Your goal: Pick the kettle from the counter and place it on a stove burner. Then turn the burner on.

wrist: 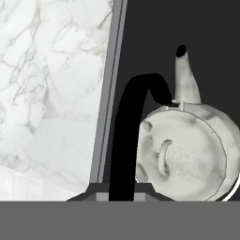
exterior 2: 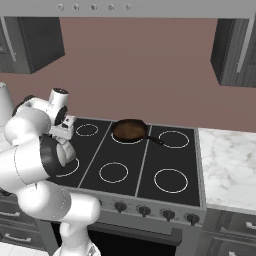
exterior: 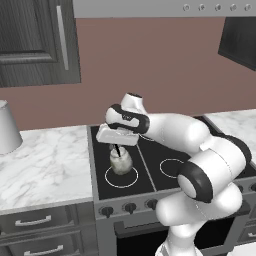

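- the kettle (exterior: pixel 120 162) hangs by its black handle (wrist: pixel 129 140) over the front-left stove burner (exterior: pixel 121 177), beside the marble counter (exterior: pixel 42 165).
- best to lower it straight and centre the base inside the ring before letting go.
- gripper (exterior: pixel 118 145) fingertips are hidden; pinching the handle is likely, but i cannot tell.
- whether the base touches the glass is unclear.

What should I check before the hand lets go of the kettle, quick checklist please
1. Kettle over the stove burner ring: ok.
2. Kettle upright: not yet, it hangs tilted.
3. Kettle base resting on the cooktop glass: cannot tell.
4. Hand on the kettle's black handle: ok, though whether its fingers are shut cannot tell.
5. Frying pan apart from the kettle, on a rear ring: ok.
6. Burner knobs within free reach: ok.
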Robot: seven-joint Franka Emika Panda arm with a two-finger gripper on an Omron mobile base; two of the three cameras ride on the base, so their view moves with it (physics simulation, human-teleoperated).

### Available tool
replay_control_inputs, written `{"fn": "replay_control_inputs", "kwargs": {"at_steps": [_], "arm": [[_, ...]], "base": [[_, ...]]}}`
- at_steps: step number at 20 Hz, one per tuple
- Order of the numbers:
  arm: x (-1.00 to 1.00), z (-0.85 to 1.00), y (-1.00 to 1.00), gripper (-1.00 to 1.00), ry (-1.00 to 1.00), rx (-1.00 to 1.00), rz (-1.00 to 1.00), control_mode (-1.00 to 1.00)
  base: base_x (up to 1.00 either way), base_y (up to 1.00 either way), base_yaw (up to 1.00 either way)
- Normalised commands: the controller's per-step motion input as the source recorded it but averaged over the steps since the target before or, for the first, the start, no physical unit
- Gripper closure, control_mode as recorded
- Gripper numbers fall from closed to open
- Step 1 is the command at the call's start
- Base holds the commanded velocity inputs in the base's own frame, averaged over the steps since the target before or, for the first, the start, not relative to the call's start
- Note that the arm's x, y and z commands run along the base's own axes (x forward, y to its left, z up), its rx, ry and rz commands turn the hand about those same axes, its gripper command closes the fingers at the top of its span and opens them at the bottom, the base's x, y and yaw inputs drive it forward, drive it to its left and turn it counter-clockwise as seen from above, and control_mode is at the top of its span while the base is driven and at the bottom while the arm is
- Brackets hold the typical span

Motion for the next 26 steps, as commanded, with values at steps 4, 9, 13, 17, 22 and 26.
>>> {"fn": "replay_control_inputs", "kwargs": {"at_steps": [4, 9, 13, 17, 22, 26], "arm": [[-0.05, 0.00, 0.00, 1.00, 0.00, 0.00, 0.00, -1.00], [-0.13, 0.00, 0.00, 1.00, 0.00, 0.04, 0.00, -1.00], [-0.11, 0.00, 0.00, 1.00, 0.00, 0.17, 0.00, -1.00], [-0.03, 0.00, 0.00, 1.00, 0.00, 0.13, 0.00, -1.00], [0.00, 0.00, 0.00, 1.00, 0.00, 0.00, 0.00, -1.00], [0.00, 0.00, 0.00, -1.00, 0.00, 0.00, 0.00, -1.00]], "base": [[0.00, 0.00, 0.00], [0.00, 0.00, 0.00], [0.00, 0.00, 0.00], [0.00, 0.00, 0.00], [0.00, 0.00, 0.00], [0.00, 0.00, 0.00]]}}
